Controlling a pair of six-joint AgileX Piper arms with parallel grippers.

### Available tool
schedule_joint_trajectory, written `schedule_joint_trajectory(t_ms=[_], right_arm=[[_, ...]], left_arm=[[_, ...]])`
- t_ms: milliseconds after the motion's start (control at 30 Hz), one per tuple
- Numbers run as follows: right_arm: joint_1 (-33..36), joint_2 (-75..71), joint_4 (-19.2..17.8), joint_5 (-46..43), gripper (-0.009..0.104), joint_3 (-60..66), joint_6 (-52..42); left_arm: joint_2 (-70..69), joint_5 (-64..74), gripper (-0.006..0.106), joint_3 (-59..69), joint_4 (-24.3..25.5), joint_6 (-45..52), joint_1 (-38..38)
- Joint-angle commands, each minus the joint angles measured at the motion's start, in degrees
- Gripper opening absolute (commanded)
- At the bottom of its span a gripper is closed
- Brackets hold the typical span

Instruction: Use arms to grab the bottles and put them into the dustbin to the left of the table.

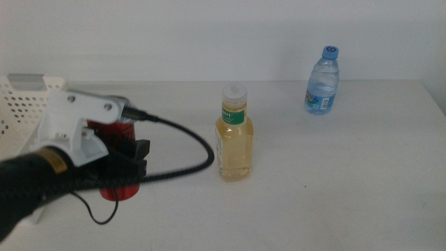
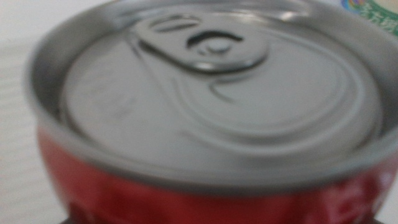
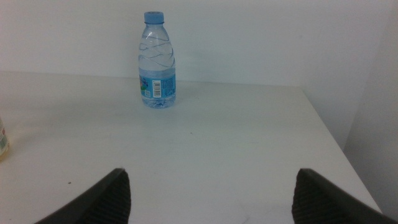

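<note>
we see the white table (image 1: pixel 327 181) first, with the perforated dustbin (image 1: pixel 24 97) at its far left edge, partly cut off by the frame and by the arm. our left arm's white housing and black cable fill the near left part of the table, and the left gripper (image 1: pixel 129 164) sits around the red can (image 1: pixel 120 188), which is held up off the table just this side of the dustbin. we judge this to be the lift step on the first item: its jaws look clamped on the can's sides, though the housing hides much of the contact and the left wrist view shows only the blurred silver lid (image 2: pixel 211 93) up close. the next move calls for keeping clear of the bin's rim while carrying left. the yellow bottle (image 1: pixel 235 136) stands near the table's middle, the small blue-capped bottle (image 1: pixel 323 82) near the far right edge. the right gripper (image 3: pixel 208 199) waits low at the near right side, fingers wide apart and holding nothing.
</note>
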Motion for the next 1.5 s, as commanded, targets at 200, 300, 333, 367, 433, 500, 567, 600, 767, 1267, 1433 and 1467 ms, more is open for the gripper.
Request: schedule_joint_trajectory(t_ms=[200,300,333,367,433,500,567,600,767,1267,1433,1467], right_arm=[[-0.35,-1.58,-0.37,-4.22,0.068,-0.41,-0.3],[-0.35,-1.58,-0.37,-4.22,0.068,-0.41,-0.3],[-0.35,-1.58,-0.37,-4.22,0.068,-0.41,-0.3],[-0.35,-1.58,-0.37,-4.22,0.068,-0.41,-0.3],[-0.35,-1.58,-0.37,-4.22,0.068,-0.41,-0.3],[-0.35,-1.58,-0.37,-4.22,0.068,-0.41,-0.3],[-0.35,-1.58,-0.37,-4.22,0.068,-0.41,-0.3],[-0.35,-1.58,-0.37,-4.22,0.068,-0.41,-0.3],[-0.35,-1.58,-0.37,-4.22,0.068,-0.41,-0.3],[-0.35,-1.58,-0.37,-4.22,0.068,-0.41,-0.3],[-0.35,-1.58,-0.37,-4.22,0.068,-0.41,-0.3],[-0.35,-1.58,-0.37,-4.22,0.068,-0.41,-0.3]], left_arm=[[-1.97,14.81,-0.005,-13.93,-0.01,0.38,-0.11],[-1.97,19.6,-0.005,-16.94,0.65,0.38,-0.11],[-1.97,21.33,-0.005,-18.06,1.6,0.27,0.01],[-1.97,23.14,-0.005,-18.95,2.47,-0.07,0.47],[-1.88,27.15,-0.005,-21.31,3.99,-0.93,2.22],[-1.27,31.23,-0.005,-24.05,4.11,-1.63,4.87],[-0.28,35.62,-0.005,-26.82,4.06,-1.84,7.82],[0.42,38.22,-0.005,-28.4,4.06,-1.77,9.4],[4.76,50.02,-0.005,-37.2,4.04,1.2,16.52],[18.77,65.92,-0.005,-59.8,0.85,9.14,30.41],[22.12,66.18,-0.005,-61.06,-0.19,10.41,36.31],[22.82,66.18,-0.005,-61.06,-0.59,11.11,37.09]])
